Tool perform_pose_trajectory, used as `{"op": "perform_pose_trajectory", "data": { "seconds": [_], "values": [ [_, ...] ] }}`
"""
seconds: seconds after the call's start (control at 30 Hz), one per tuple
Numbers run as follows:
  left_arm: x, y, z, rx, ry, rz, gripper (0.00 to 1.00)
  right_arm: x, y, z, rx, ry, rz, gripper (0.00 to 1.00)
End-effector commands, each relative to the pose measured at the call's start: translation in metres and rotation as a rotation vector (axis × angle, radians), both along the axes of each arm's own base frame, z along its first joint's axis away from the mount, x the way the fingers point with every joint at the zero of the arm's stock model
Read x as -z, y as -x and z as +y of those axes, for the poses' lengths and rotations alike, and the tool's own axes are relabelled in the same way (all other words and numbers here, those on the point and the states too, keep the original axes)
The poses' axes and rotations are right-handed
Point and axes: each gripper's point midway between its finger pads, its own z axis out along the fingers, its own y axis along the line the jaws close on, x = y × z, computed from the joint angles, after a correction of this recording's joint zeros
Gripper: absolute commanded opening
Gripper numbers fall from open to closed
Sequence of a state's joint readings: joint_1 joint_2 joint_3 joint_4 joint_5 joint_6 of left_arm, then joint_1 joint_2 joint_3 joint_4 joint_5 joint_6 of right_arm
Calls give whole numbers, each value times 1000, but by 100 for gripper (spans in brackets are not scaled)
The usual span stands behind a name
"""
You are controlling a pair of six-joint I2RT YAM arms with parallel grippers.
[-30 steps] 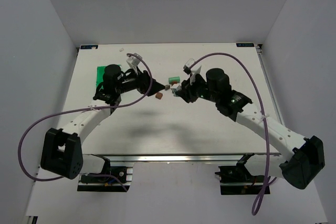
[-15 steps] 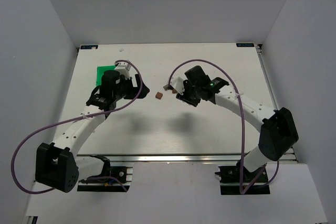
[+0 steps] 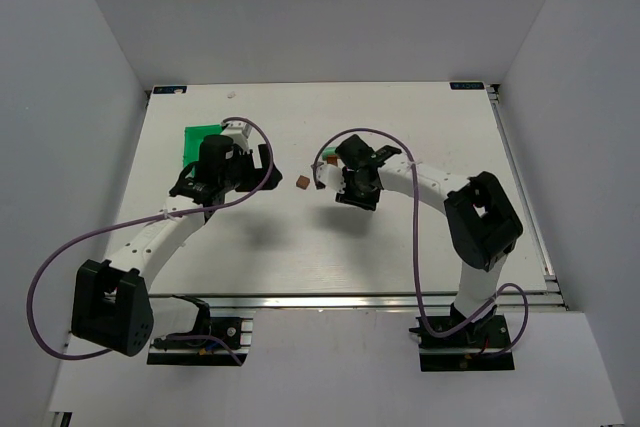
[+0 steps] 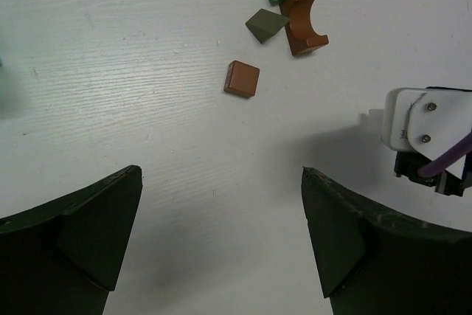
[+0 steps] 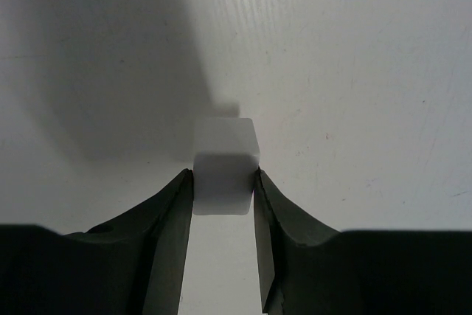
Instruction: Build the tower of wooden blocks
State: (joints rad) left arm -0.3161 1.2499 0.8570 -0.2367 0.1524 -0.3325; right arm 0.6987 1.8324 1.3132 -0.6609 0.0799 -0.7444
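Jaws of right gripper (image 5: 224, 182) clamp white cube (image 5: 225, 154), prob. to stack it on brown square block (image 4: 242, 79) at left. Jaws of left gripper (image 4: 221, 182) wide apart, empty.

My top camera overlooks the whole table (image 3: 400, 247) from its near side; both wrist cameras peer down closely, the left sharing the brown cube (image 4: 241, 79).

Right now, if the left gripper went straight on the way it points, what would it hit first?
Probably the small brown square block, lying nearly centred ahead of the open left gripper. Nothing stands between them, though the gripper may slant down onto the table first; depth is unclear.
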Motion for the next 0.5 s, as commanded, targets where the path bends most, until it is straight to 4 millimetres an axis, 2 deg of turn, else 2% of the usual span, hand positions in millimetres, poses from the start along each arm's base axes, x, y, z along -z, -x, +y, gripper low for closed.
{"op": "perform_pose_trajectory", "data": {
  "seconds": [0.0,0.23,0.3,0.33,0.37,0.47],
  "values": [
    [3,1,6,-7,-24,-8,98,-14,-21,1,-23,8,-53,0],
    [9,2,5,5,-31,4,98,3,-28,2,-22,12,-6,1],
    [10,1,5,7,-32,6,98,6,-30,2,-20,7,6,9],
    [10,1,5,7,-33,8,98,6,-30,3,-22,3,11,18],
    [10,1,5,7,-33,9,98,7,-31,4,-20,-1,12,23],
    [11,0,4,13,-35,13,98,6,-34,6,-18,-11,8,32]
  ]
}}
